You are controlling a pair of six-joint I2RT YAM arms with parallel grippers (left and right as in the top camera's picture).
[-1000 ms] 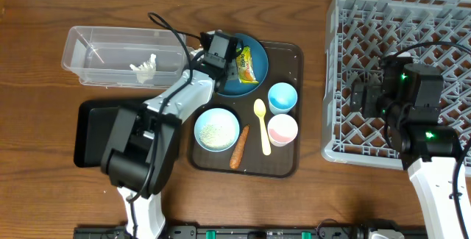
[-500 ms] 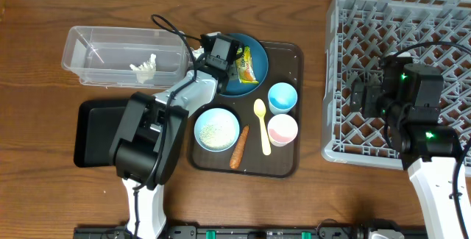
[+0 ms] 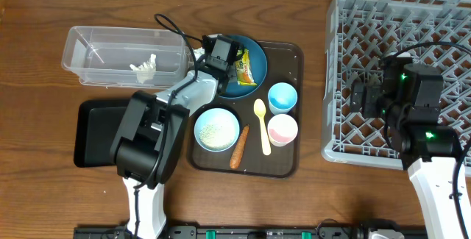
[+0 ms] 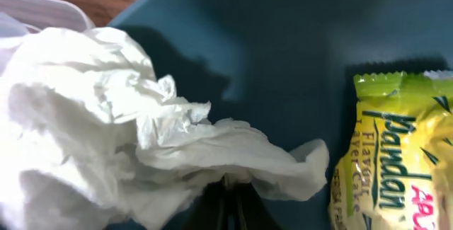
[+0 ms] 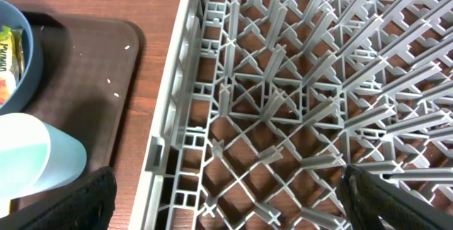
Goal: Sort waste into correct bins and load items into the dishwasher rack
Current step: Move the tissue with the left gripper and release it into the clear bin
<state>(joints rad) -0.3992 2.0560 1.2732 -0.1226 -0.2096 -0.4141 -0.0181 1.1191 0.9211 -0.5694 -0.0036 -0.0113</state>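
The flat dark brown serving tray (image 3: 291,110) sits on the wooden table (image 3: 44,195). On the tray's back left corner lies the big round dark-blue plate (image 3: 246,88). The left gripper (image 4: 230,198) is down on this plate. Its 2 fingers are squeezed tight together, and they pinch the edge of a crumpled white tissue (image 4: 92,117). The tissue rests on the plate, just beside the small yellow-green snack wrapper (image 3: 246,68), which lies on the plate too.

On the tray's front left part stands the round light-blue bowl (image 3: 199,121) with loose white rice (image 3: 216,131) inside. The small orange carrot (image 3: 239,148) lies just right of the bowl. The pale yellow spoon (image 3: 262,125) lies in the middle of the tray. On the tray's right part stand the light-blue cup (image 3: 282,97) and, in front of it, the pink cup (image 3: 282,129).

Left of the tray sits the clear plastic rectangular tub (image 3: 96,44), with a second white tissue (image 3: 145,68) inside. The shallow black rectangular tray (image 3: 92,132) also sits left of the tray, nearer the front, partly hidden under the left arm.

Right of the tray sits the large square grey plastic rack (image 3: 412,18). The right gripper (image 5: 226,198) hangs over the rack's side nearest the tray. Its fingers are spread wide and hold nothing.
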